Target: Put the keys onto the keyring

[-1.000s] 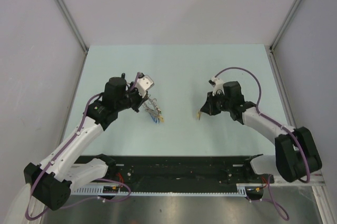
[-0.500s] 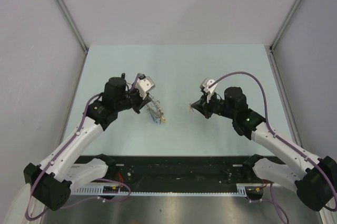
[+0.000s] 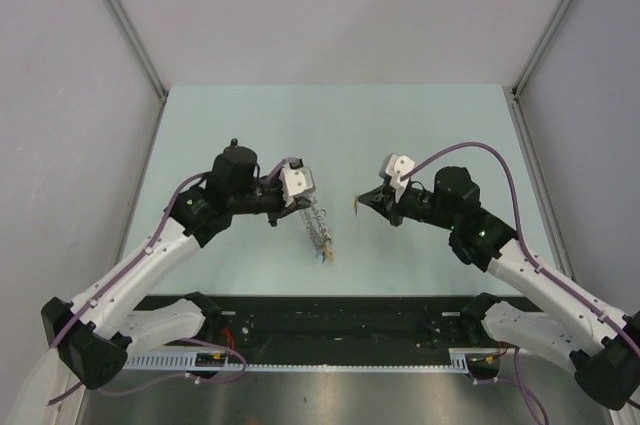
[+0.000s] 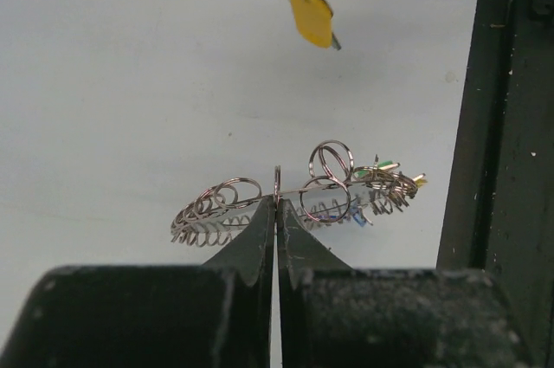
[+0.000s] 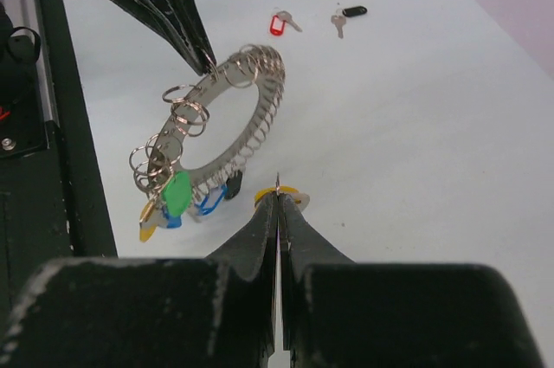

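Keyring [image 4: 294,199], is it held or lying down?

Held. The left fingers [image 4: 251,242] are shut tight, pinching one small loop on its rim, so it hangs off the worktop [image 3: 400,125], centre of the overhead view.

How will it handle?

I'd say stiff and fairly light, but slick metal. Gripped at one point it will probably swing, and the small loops around it look loose. A grip on the flat band itself would steady it better.

And the other side?

The right fingers [image 5: 251,238] are also fully closed, on the little wire loop of the yellow key [image 4: 312,17], which dangles below them. It sits near the ring, not touching.

Easy to thread?

Fiddly, I'd judge. It is tiny, light and free to twist; the plastic head would be the firmer place to hold.

The others?

The red key [image 5: 279,23] and black key [image 5: 353,11] lie on the worktop, top centre of the right wrist view.
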